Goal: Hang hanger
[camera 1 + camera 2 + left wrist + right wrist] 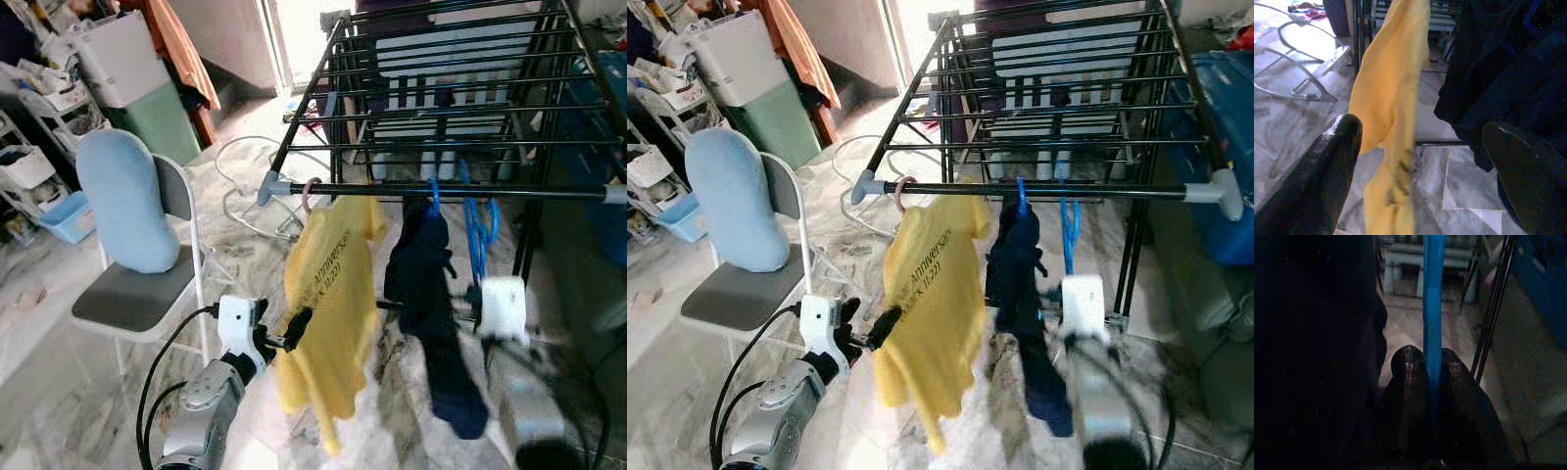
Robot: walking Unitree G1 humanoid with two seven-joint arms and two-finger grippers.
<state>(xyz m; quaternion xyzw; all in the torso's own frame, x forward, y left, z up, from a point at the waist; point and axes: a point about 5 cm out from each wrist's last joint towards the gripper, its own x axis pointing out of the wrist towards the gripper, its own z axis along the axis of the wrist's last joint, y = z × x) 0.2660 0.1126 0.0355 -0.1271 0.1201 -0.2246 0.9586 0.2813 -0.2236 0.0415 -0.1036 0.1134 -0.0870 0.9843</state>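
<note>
A: Head views — what surface and room?

B: A marbled tile floor in a cluttered room. One black metal drying rack of thin parallel rods stands ahead; one folding chair with a grey seat carries one pale blue cushion. White and green storage boxes sit at the far left.

A: What hangs on the rack's front bar?

B: Two garments: one yellow T-shirt with dark lettering, on a pink hook, and one dark navy garment on a blue hook. Just beside the navy one hangs the blue hanger, a thin plastic loop below the bar.

A: And the tools?

B: The left tool reaches toward the shirt's edge. The right arm, blurred, sits low beneath the blue hanger.

A: Left wrist view?

B: Two glossy black fingers spread wide, the soft yellow cloth between them, untouched.

A: Right wrist view?

B: The right tool has its two fingers pressed narrowly on the smooth blue hanger bar; dark fabric lies alongside.
</note>
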